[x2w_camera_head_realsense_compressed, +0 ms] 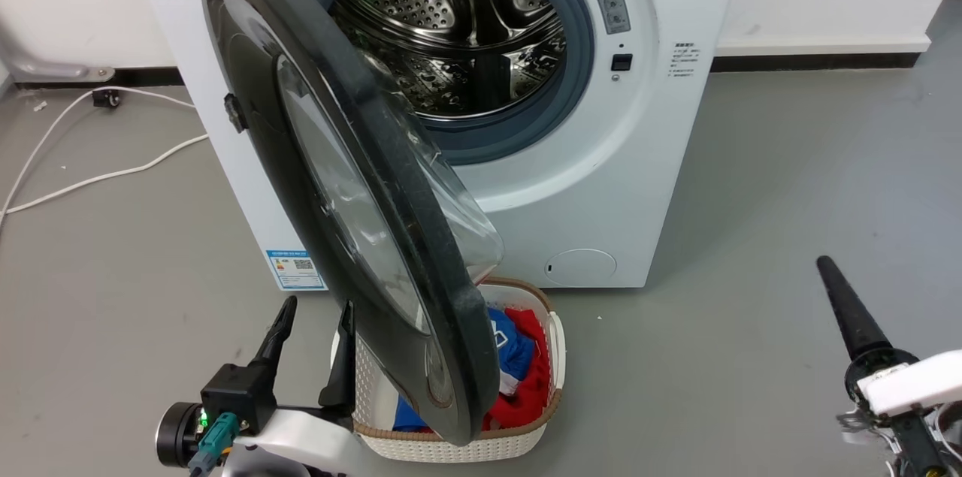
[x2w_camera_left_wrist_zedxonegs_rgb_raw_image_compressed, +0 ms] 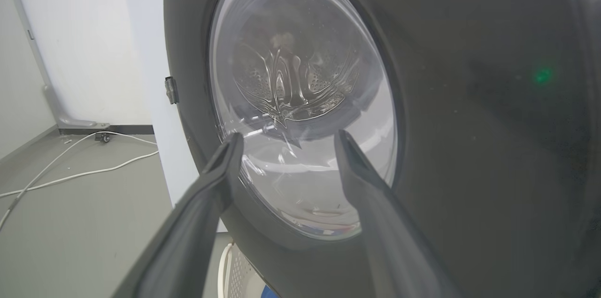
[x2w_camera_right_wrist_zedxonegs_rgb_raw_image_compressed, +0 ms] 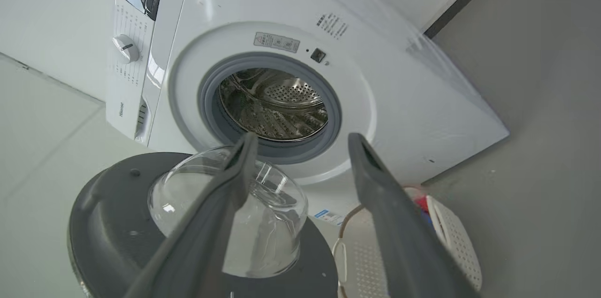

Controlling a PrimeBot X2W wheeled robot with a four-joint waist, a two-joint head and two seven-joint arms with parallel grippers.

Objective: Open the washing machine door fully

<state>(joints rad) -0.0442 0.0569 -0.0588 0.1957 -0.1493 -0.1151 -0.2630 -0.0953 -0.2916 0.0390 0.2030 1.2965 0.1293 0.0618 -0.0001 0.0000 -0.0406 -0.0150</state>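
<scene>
Left claw (x2w_camera_head_realsense_compressed: 318, 309) spread wide and empty, just beside the washing machine door (x2w_camera_head_realsense_compressed: 361, 184); right claw (x2w_camera_right_wrist_zedxonegs_rgb_raw_image_compressed: 303, 141) gaping too, well apart from it. Door stands partly swung out over the laundry basket (x2w_camera_head_realsense_compressed: 451, 448), the washing machine (x2w_camera_head_realsense_compressed: 639, 184) behind it.

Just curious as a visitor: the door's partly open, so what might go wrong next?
The open left gripper stands beside the outer face of the washing machine door, where it probably must swing, so they might collide. The laundry basket sits just beneath the door's edge and could get knocked.
</scene>
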